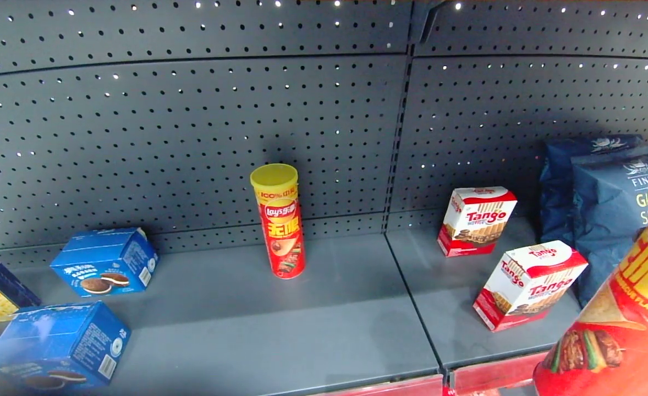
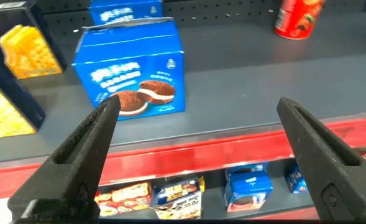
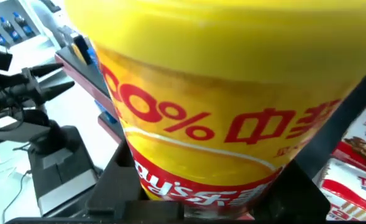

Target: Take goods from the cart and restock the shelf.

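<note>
Red chips can at five o'clock is being squeezed by right fingers, ready for the shelf; left fingers are hanging wide, empty.

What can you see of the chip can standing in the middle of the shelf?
The chip can is a tall tube, cardboard by its look, red below and yellow above, with a yellow plastic-looking lid closed on top and a food picture near its base. It stands upright on the grey shelf, near the perforated back panel, touching no other goods.
</note>
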You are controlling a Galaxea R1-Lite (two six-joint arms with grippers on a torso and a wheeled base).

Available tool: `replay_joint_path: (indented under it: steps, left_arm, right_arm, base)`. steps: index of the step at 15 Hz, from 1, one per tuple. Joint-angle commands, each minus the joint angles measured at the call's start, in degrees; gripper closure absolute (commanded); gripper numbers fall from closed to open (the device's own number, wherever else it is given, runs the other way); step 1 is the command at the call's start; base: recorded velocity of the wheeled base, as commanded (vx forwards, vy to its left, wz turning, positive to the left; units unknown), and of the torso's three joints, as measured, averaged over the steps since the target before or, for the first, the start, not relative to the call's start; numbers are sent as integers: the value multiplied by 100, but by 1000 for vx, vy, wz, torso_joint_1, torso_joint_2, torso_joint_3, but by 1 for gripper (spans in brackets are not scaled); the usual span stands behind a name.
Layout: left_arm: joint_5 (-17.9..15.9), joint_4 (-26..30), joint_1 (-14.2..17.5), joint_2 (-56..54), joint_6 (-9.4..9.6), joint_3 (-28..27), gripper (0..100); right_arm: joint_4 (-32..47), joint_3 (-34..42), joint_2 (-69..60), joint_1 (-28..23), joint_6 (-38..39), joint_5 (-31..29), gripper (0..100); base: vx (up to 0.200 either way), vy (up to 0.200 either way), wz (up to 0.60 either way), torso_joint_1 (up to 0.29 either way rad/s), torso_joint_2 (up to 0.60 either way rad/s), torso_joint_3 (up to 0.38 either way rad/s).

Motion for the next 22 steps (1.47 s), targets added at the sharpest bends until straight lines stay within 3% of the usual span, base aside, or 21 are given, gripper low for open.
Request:
replay_joint_path:
  steps: [1, 3, 4, 5, 7, 10, 13, 14, 16, 17, 18, 20, 22]
  left_arm:
    - [-16, -9, -2, 11, 12, -6, 0]
    - [-209, 44, -2, 11, 144, -42, 0]
    - [-174, 44, -2, 11, 91, -33, 0]
    - [-95, 79, 7, 239, 188, -604, 0]
    - [-754, 483, -178, 1847, 267, -2133, 0]
    - [-1519, 738, -292, 3728, 197, -3777, 0]
    - [-1668, 492, -468, 5099, 3, -4928, 0]
    - [-1844, 316, -626, 5477, 118, -4963, 0]
    - [-2301, -360, -635, 5996, 258, -4875, 0]
    - [-2450, -1019, -644, 6594, 601, -4832, 0]
    - [-2494, -1239, -652, 6813, 680, -4840, 0]
    - [-3259, -2057, -714, 7666, 707, -4902, 0]
    - [-3575, -2558, -731, 8272, 724, -4911, 0]
  right_arm:
    - [-6, 12, 264, 74, -10, -10, 100]
    - [3, 161, 229, 39, -10, -18, 100]
    - [-6, 275, 194, 21, -10, -133, 100]
    - [-6, 477, 132, 92, -10, -414, 100]
    - [-6, 662, 9, 294, -1, -493, 100]
    - [-15, 644, -96, 302, -10, -783, 100]
    - [-6, 671, -342, 285, -1, -959, 100]
    - [3, 697, -421, 267, 8, -959, 100]
    - [3, 768, -500, 241, 8, -1056, 100]
    - [-6, 776, -536, 241, 16, -1223, 100]
    - [3, 776, -562, 241, 16, -1231, 100]
    - [3, 759, -597, 241, 8, -1249, 100]
    - [3, 768, -676, 241, 8, -1407, 100]
  base:
    - [0, 0, 0, 0, 0, 0]
    - [0, 0, 0, 0, 0, 0]
    - [0, 0, 0, 0, 0, 0]
    - [0, 0, 0, 0, 0, 0]
    - [0, 0, 0, 0, 0, 0]
    - [0, 0, 0, 0, 0, 0]
    - [0, 0, 0, 0, 0, 0]
    - [0, 0, 0, 0, 0, 0]
    - [0, 0, 0, 0, 0, 0]
    - [0, 0, 0, 0, 0, 0]
    - [0, 0, 0, 0, 0, 0]
    - [0, 0, 0, 0, 0, 0]
    - [0, 0, 0, 0, 0, 0]
